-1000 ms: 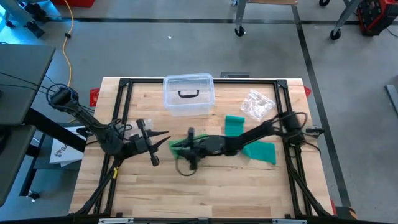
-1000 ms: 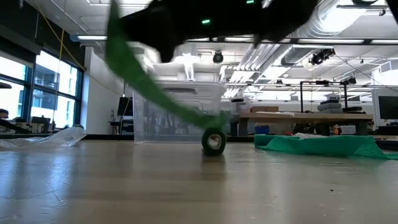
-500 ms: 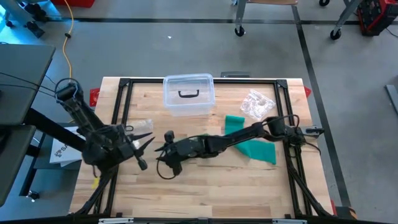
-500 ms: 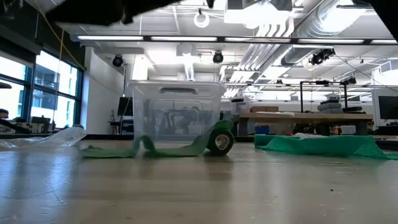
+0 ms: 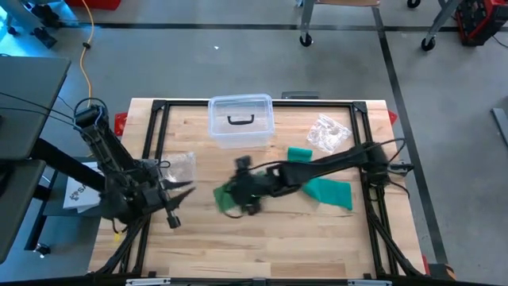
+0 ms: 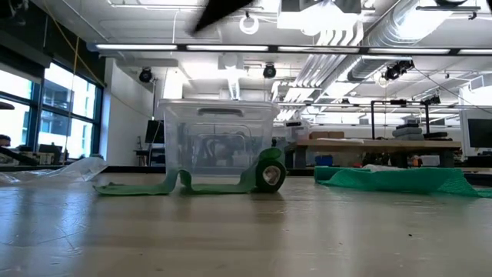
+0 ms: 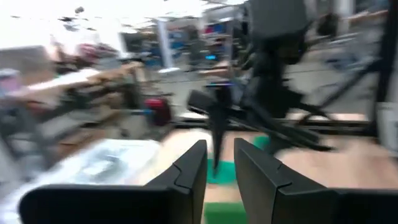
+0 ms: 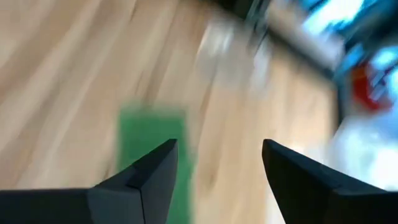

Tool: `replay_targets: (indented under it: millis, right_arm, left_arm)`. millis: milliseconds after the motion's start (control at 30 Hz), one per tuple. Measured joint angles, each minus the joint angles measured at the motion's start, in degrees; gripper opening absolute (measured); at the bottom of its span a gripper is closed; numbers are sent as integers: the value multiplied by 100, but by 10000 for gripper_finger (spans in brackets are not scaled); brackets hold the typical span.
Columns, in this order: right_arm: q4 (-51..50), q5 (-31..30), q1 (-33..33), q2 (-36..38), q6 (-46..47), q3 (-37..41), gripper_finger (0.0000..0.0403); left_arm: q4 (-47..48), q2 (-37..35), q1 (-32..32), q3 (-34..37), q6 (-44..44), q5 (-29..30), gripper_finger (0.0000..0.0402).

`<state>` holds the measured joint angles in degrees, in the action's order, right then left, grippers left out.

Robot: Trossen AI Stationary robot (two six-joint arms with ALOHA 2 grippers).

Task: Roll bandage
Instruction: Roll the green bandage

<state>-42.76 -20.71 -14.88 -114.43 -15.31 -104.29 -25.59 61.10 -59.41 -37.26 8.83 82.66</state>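
The green bandage (image 6: pixel 269 174) lies on the wooden table in front of the clear box. Its rolled part stands on its round side. A loose strip (image 6: pixel 138 188) runs flat from the roll toward the table's left. My right gripper (image 5: pixel 238 191) hovers above the bandage (image 5: pixel 228 199), slanting down, its fingers partly open (image 8: pixel 217 146) over the green strip (image 8: pixel 149 143). My left gripper (image 5: pixel 186 187) stands level at the table's left, pointing toward the bandage. A narrow gap shows between its fingers (image 7: pixel 219 155) with nothing in it.
A clear lidded box (image 5: pixel 240 121) stands at the far middle. A crumpled plastic bag (image 5: pixel 327 133) lies at the far right and another (image 5: pixel 181 165) near my left gripper. Green gauze (image 5: pixel 332 193) lies heaped at the right. Black frame rails (image 5: pixel 155 127) border the table.
The strip, held up and taut above the roll a second ago, has dropped and now lies slack and flat on the table; the roll stayed where it was. My right gripper has opened wider. My left gripper has drawn back toward the table's left edge.
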Motion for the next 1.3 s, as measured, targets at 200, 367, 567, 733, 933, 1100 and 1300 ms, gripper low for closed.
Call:
replay_targets:
  millis: [200,367,567,733,933,1100,1300]
  right_arm:
    - [-41,-247,-288,1734,1679,2383,226]
    - [1274,-830,-628,2971,3215,4282,226]
    - [2816,-1439,-1095,3765,4104,5772,226]
    - [3626,-1663,-1310,3888,4360,6391,226]
    - [4328,-1495,-1328,3775,4217,6771,226]
    - [5031,-1070,-1131,3362,3624,6891,226]
    - [6116,-241,-679,2717,2758,6876,226]
  left_arm:
    - [2573,134,1153,193,-3798,-2536,23]
    - [3529,735,2537,200,-4652,-4225,5]
    - [3092,1885,3649,193,-3874,-6677,8]
    - [3229,2716,3908,195,-3912,-7290,1]
    - [4223,2775,3823,126,-4705,-8066,1]
    - [5760,2163,3572,179,-5443,-8191,1]
    - [7346,1458,3430,212,-6272,-7932,1]
